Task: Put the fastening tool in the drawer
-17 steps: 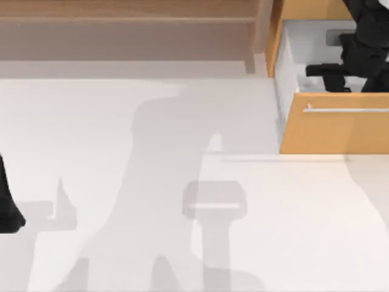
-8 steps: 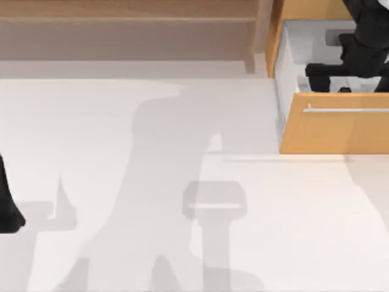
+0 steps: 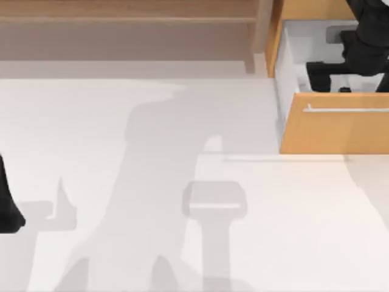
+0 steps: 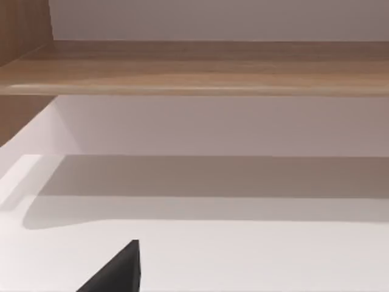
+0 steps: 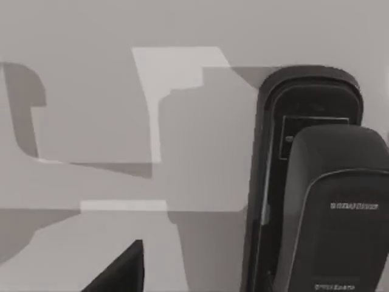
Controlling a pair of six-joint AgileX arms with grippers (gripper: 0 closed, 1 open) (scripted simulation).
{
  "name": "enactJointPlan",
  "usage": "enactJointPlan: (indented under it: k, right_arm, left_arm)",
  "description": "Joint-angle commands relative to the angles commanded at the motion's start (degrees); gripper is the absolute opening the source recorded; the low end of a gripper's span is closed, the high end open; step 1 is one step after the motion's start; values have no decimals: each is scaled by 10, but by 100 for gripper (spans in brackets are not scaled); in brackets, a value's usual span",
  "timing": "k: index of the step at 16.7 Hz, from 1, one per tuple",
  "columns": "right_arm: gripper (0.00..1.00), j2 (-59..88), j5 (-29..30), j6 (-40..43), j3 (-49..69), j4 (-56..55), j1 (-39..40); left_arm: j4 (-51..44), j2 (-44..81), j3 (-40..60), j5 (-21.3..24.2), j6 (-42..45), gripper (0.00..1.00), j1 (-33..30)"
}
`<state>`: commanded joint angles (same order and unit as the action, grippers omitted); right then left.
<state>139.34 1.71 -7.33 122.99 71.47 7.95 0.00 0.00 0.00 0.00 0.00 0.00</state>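
Observation:
The drawer [image 3: 334,131], with its orange-brown front and silver bar handle [image 3: 346,110], stands pulled out at the table's far right. The fastening tool, a black stapler [image 3: 319,73], lies inside on the white floor. My right gripper [image 3: 355,67] hangs down into the drawer beside it, open. In the right wrist view the stapler [image 5: 316,201] sits close against the white drawer floor, and one dark fingertip [image 5: 118,271] stands well apart from it. My left arm [image 3: 7,207] is parked at the table's left edge, its fingertip [image 4: 118,271] over bare table.
A long brown wooden shelf [image 3: 127,24] runs along the back of the table, also seen in the left wrist view as a wooden shelf [image 4: 200,67]. The white tabletop [image 3: 182,152] spreads between the shelf and the near edge.
My right arm has drawn back slightly toward the far right inside the drawer. The stapler stays low in the drawer. The left arm has not moved.

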Motion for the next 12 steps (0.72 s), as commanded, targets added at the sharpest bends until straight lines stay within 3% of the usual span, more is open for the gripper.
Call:
enactJointPlan:
  k: [5, 12]
  right_arm:
    - [100, -126, 52, 87, -110, -151, 20]
    - [100, -303, 107, 257, -368, -544, 122]
  left_arm:
    - [0, 0, 0, 0, 0, 100, 0]
    - [0, 0, 0, 0, 0, 100, 0]
